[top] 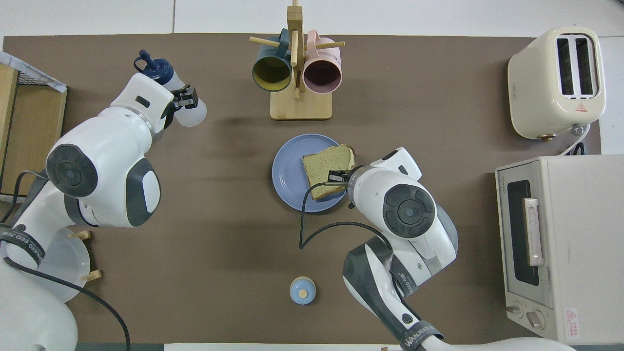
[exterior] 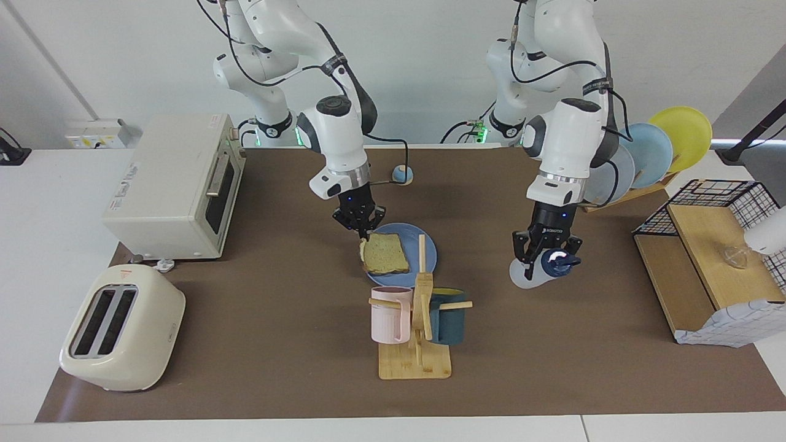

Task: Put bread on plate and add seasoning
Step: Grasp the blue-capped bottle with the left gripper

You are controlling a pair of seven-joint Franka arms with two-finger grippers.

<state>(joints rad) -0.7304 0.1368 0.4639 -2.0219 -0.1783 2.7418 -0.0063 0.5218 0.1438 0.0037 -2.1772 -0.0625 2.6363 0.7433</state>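
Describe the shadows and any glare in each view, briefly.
Facing view: a soft, blurred shadow lies on the brown mat under the raised seasoning bottle in the left gripper; a small bright glint sits on its navy cap. Overhead view: broad faint shadows on the mat beside the plate and mug rack; no strong glare.

The right arm (top: 404, 209) hides the plate's (top: 287, 170) edge nearest it, overhead.

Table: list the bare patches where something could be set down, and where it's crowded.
Free: the brown mat between the plate, the bell and the left arm; also between the mug rack and the toaster. Crowded: around the plate, where the right gripper holds the bread, close to the mug rack.
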